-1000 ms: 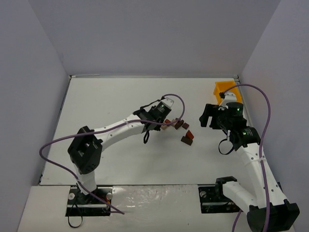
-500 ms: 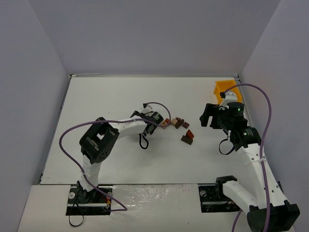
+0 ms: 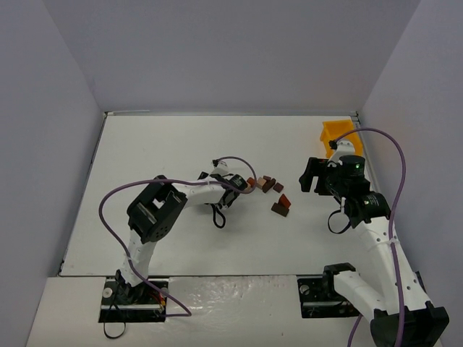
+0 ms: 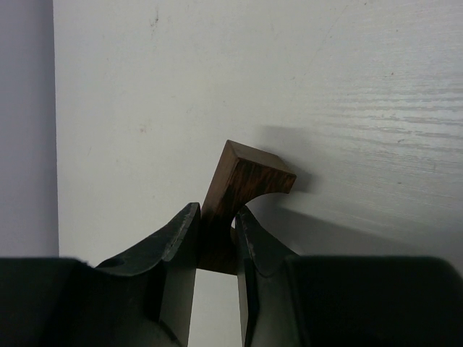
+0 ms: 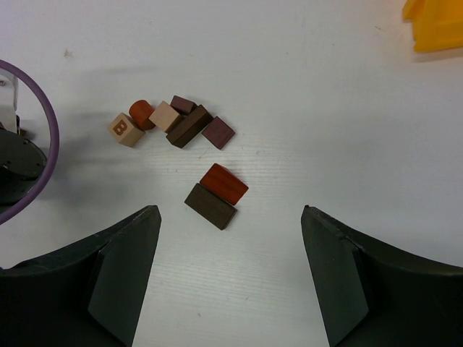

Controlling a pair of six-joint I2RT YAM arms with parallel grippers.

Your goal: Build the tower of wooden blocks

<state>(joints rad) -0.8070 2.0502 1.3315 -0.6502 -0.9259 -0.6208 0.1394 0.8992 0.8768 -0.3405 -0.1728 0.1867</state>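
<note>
Counter (image 3: 173, 144) white, faintly grained, pale grey walls (image 3: 217, 58) round; left tool (image 4: 215, 213) clamped on dark notched block (image 4: 246, 173); right tool (image 3: 311, 176) apart, right of loose blocks (image 5: 177, 119) mid-counter; red piece (image 5: 224, 183) touching dark slab (image 5: 210, 207).

My left arm (image 3: 189, 189) and right arm (image 3: 383, 246): white links, black joints, a purple cable (image 5: 53, 126) looped along each, curved black fingers (image 5: 123, 275), one small green light (image 3: 357, 164) on the right wrist.

Cluster of wood blocks (image 3: 265, 183) behind the red piece and dark slab
</note>
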